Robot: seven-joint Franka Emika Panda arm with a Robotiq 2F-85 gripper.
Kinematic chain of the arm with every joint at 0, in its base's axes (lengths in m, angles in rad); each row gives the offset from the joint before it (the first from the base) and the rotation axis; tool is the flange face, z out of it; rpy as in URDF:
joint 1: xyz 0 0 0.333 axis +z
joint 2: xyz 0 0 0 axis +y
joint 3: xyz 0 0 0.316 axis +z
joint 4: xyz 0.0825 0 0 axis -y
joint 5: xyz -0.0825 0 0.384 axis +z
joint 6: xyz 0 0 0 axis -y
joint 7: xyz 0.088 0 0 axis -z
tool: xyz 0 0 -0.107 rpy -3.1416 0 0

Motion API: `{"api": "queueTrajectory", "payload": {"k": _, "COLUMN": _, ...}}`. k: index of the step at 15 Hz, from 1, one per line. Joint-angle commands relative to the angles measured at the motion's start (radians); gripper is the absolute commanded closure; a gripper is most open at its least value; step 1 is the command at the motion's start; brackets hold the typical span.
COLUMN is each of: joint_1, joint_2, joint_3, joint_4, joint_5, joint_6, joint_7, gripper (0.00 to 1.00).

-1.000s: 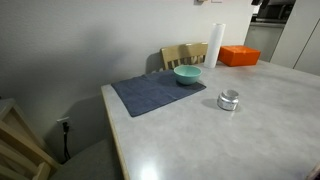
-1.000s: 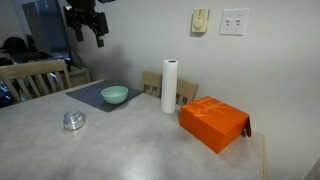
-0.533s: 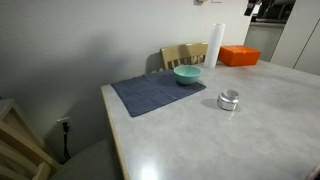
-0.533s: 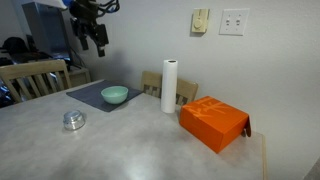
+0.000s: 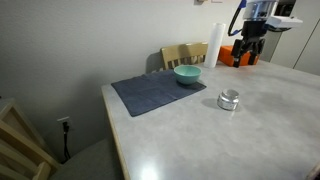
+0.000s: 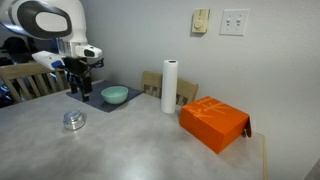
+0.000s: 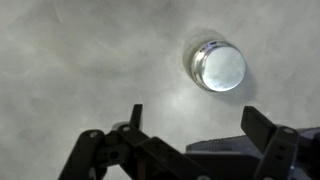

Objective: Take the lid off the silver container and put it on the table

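Observation:
The silver container (image 5: 229,100) stands on the pale table (image 5: 265,135), in front of the placemat. It also shows in an exterior view (image 6: 74,121). The lid (image 7: 222,66) sits on it, seen from above in the wrist view. My gripper (image 5: 250,48) hangs open and empty above the table, some way above and to one side of the container. It also shows in an exterior view (image 6: 80,88). In the wrist view the open fingers (image 7: 198,125) frame bare table just below the container.
A teal bowl (image 5: 187,74) sits on the dark placemat (image 5: 150,95). A paper towel roll (image 6: 169,86) and an orange box (image 6: 213,122) stand further along the table. Wooden chairs (image 5: 183,54) stand at the table's edges.
The arm has come down from the top of the exterior views toward the table and now hangs lower and nearer the container. The container has not moved.

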Motion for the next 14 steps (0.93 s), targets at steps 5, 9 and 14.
{"api": "queueTrajectory", "payload": {"k": 5, "joint_1": 0.022, "joint_2": 0.114, "joint_3": 0.004, "joint_4": 0.052, "joint_5": -0.08, "joint_6": 0.034, "joint_7": 0.054, "gripper": 0.0}}
{"api": "queueTrajectory", "payload": {"k": 9, "joint_1": 0.032, "joint_2": 0.216, "joint_3": 0.026, "joint_4": 0.101, "joint_5": -0.066, "joint_6": 0.104, "joint_7": 0.006, "gripper": 0.0}}
{"api": "queueTrajectory", "payload": {"k": 14, "joint_1": 0.03, "joint_2": 0.271, "joint_3": 0.073, "joint_4": 0.148, "joint_5": -0.031, "joint_6": 0.162, "joint_7": -0.057, "gripper": 0.0}}
